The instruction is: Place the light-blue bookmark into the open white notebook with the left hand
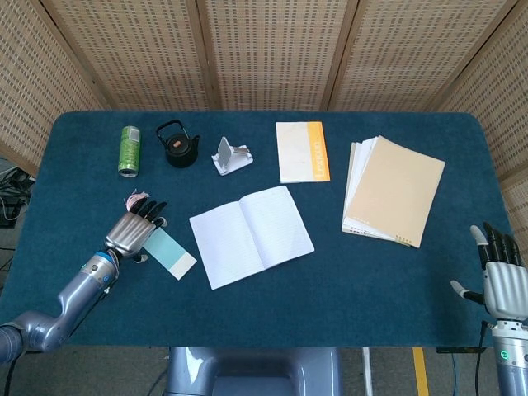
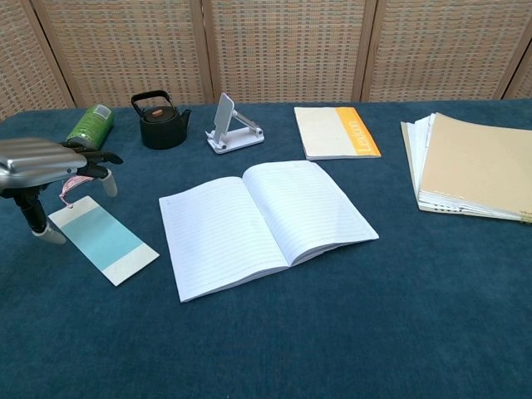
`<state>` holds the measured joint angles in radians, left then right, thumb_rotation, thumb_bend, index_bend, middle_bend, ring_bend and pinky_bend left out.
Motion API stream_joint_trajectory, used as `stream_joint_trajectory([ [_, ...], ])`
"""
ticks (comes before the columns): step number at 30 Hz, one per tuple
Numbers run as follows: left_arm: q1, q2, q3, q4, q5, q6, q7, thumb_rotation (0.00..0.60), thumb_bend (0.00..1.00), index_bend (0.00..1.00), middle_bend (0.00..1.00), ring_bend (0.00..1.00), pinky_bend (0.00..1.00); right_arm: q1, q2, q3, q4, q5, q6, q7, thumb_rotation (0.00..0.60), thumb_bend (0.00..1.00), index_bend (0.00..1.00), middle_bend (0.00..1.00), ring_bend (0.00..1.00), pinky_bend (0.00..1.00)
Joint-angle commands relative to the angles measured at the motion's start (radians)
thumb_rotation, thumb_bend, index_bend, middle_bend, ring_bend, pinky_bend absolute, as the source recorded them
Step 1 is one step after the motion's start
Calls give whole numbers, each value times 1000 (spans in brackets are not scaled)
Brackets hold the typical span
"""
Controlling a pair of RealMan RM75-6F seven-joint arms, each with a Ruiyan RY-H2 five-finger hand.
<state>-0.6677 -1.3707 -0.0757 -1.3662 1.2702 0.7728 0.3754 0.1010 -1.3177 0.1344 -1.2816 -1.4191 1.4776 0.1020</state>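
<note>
The left robot hand (image 2: 46, 160) is held above the tasselled end of the flat light-blue paper bookmark (image 2: 104, 241), fingers spread, nothing grasped. The bookmark is left of the open white lined notebook (image 2: 266, 223), ready for pickup.

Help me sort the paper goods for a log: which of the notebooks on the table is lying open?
The white lined notebook at the table's centre lies open. The orange-edged notebook behind it is closed, as is the tan-covered stack toward the right hand's side.

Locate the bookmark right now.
The bookmark lies flat on the table's left side, just left of the open notebook, with the left hand over its tasselled end.
</note>
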Motion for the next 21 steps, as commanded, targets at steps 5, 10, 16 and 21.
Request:
stream_joint_trajectory([
  [5,-13,-26,21,27,1,-14,-13,600,100,290,0,0,0,1,-6,0,6,0,-1,-2,600,82,0,0,0,0],
  [10,-23,-51,29,47,9,-9,-5,600,100,295,0,0,0,1,-9,2,11,3,-2,1,600,81,0,0,0,0],
  [16,-36,-79,33,75,5,-8,4,600,100,290,0,0,0,0,-12,4,19,6,-2,5,600,81,0,0,0,0],
  [21,-42,-90,40,89,0,-15,2,600,100,289,0,0,0,0,-14,6,24,10,-5,10,600,81,0,0,0,0],
])
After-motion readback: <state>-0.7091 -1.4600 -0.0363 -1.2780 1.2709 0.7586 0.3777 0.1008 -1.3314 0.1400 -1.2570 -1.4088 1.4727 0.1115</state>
